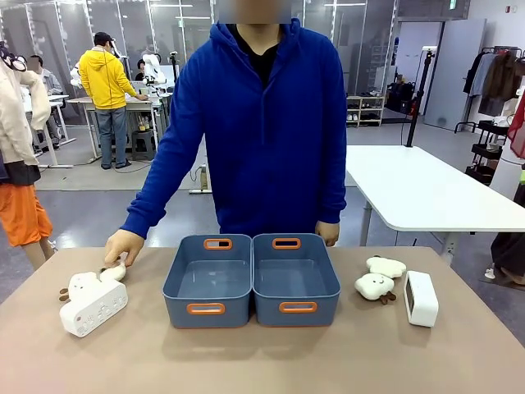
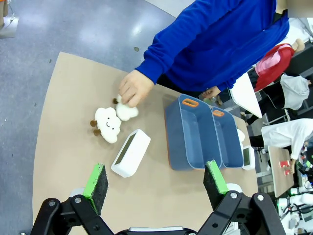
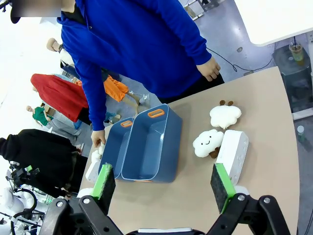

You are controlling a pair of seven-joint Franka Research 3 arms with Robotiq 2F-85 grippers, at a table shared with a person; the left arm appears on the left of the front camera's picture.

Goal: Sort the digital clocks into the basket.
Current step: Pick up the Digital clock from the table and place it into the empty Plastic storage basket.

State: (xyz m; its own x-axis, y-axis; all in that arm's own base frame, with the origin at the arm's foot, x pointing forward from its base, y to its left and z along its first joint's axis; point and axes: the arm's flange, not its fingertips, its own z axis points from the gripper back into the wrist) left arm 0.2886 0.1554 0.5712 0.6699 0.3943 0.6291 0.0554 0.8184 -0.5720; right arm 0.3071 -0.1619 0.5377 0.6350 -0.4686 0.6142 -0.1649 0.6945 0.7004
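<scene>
Two blue-grey baskets with orange-rimmed handle slots stand side by side mid-table, the left basket point(image 1: 206, 309) and the right basket point(image 1: 296, 308), both with nothing inside. One white digital clock point(image 1: 94, 308) lies at the table's left, and the other digital clock point(image 1: 421, 298) stands at the right. In the left wrist view my left gripper point(image 2: 155, 179) hangs open high above the table, with the left clock point(image 2: 131, 152) below it. My right gripper point(image 3: 162, 180) is open too, well above the right clock point(image 3: 233, 154). Neither holds anything.
Cream plush toys lie by each clock: one point(image 1: 82, 285) at the left, two at the right point(image 1: 385, 266) point(image 1: 375, 286). The person's hand point(image 1: 123, 245) rests on another small plush point(image 1: 115, 271) at the far left edge. The person stands behind the baskets.
</scene>
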